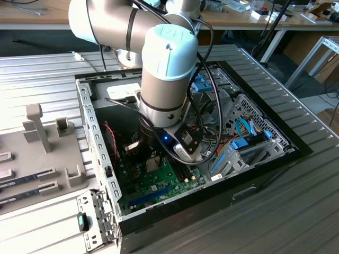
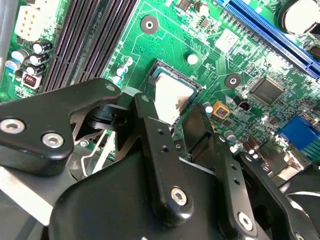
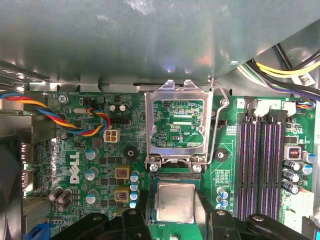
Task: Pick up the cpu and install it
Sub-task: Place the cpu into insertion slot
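**A:** Starting at the exterior view's left: a grey holder tray [image 1: 37, 159] on the bench, slots and posts up. Why is the case lying flat?

**B:** The computer case [image 1: 98, 143] lies on its side, open face up. My reading is that this lets the arm [image 1: 167, 69] reach straight down to the motherboard [image 1: 153, 182].

**A:** And the socket?

**B:** In the first wrist view the load plate [image 3: 178, 125] is tipped up on its hinge and the wire lever [image 3: 220, 125] is unlatched, so the socket is open. The cpu [image 3: 174, 201] lies flat in the socket, metal lid up, and looks square to the frame. The pincer [image 3: 173, 214] stands close over it. I cannot tell whether it is clamped on the chip or free of it.

**A:** Further right?

**B:** The memory slots [image 3: 260, 165] are just beside the socket and look unfilled. At the exterior view's right is the drive cage [image 1: 254, 143] with blue cables.

**A:** Surface and room?

**B:** A ribbed grey metal bench [image 1: 296, 211]. On the far side is a wooden desk [image 1: 32, 16] with some clutter.
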